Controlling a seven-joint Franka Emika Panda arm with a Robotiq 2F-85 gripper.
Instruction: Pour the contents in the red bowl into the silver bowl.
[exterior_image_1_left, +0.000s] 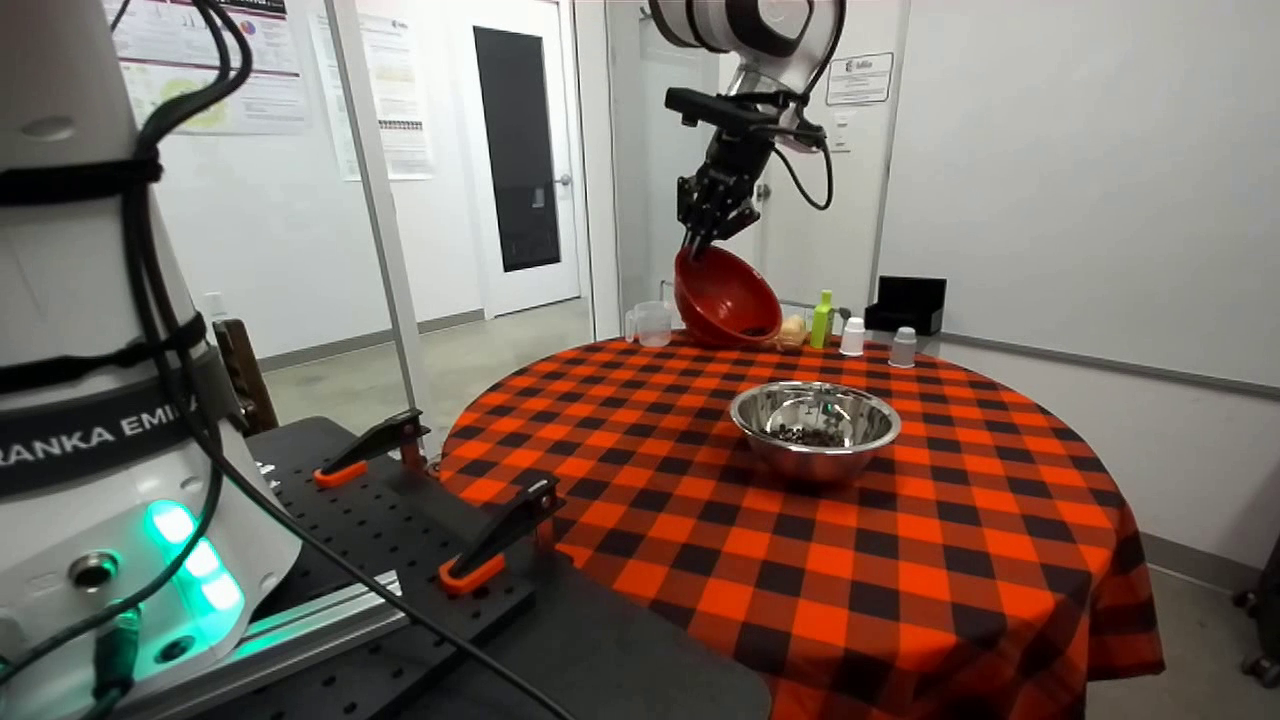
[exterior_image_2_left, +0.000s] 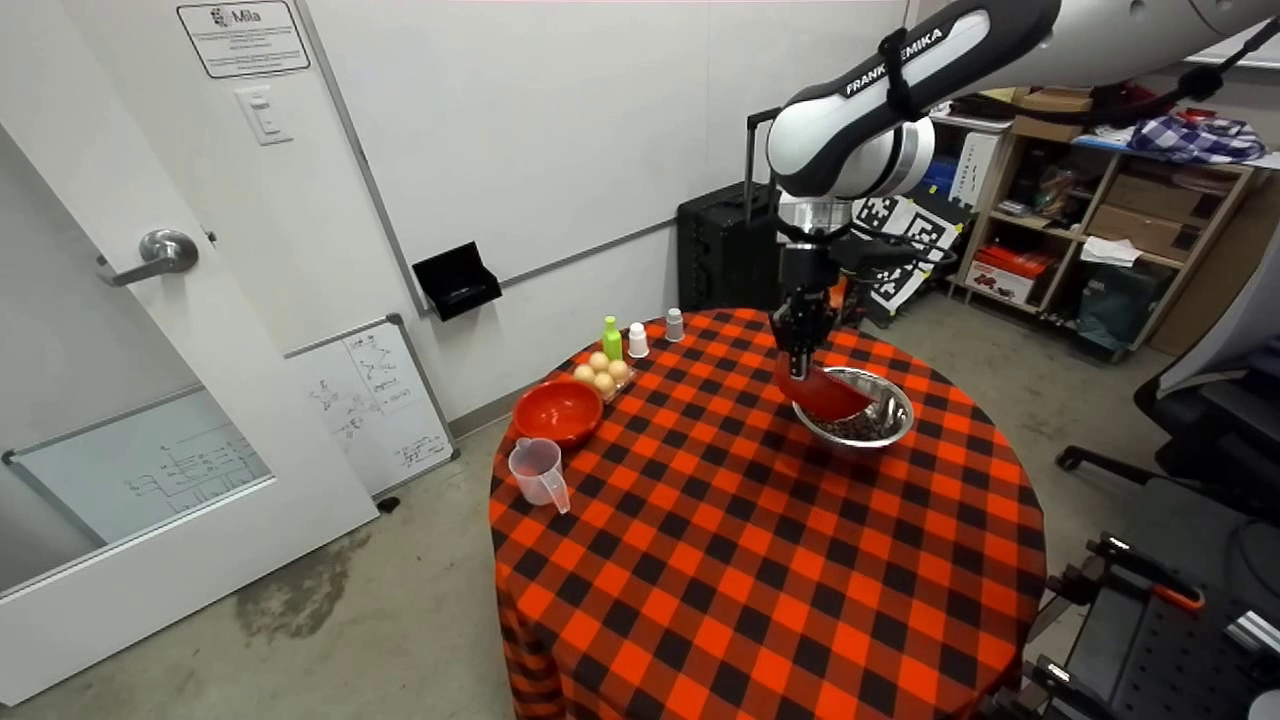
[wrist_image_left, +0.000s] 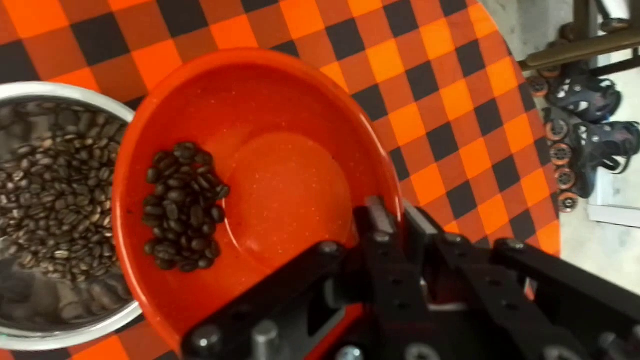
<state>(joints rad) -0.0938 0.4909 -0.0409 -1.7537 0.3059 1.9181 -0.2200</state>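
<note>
Red bowl (wrist_image_left: 295, 175) tilted, gripper (wrist_image_left: 399, 210) pinching its right rim in the wrist view!
Light, stiff, slick, I'd judge; good hold, opposite the coffee beans (wrist_image_left: 182, 212) inside!

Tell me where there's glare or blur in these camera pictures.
In an exterior view, the green lights burn out nearly white and the silver bowl throws bright glints; in the wrist view, the claw looks soft, while the beans in the red bowl look crisper.

Coffee beans (wrist_image_left: 182, 210) lie in the tilted bowl (wrist_image_left: 292, 190) and the mixing bowl (exterior_image_1_left: 815, 463) below it. Eggs (exterior_image_2_left: 602, 372) sit between a third bowl (exterior_image_2_left: 557, 411) and a bottle (exterior_image_2_left: 612, 342).
</note>
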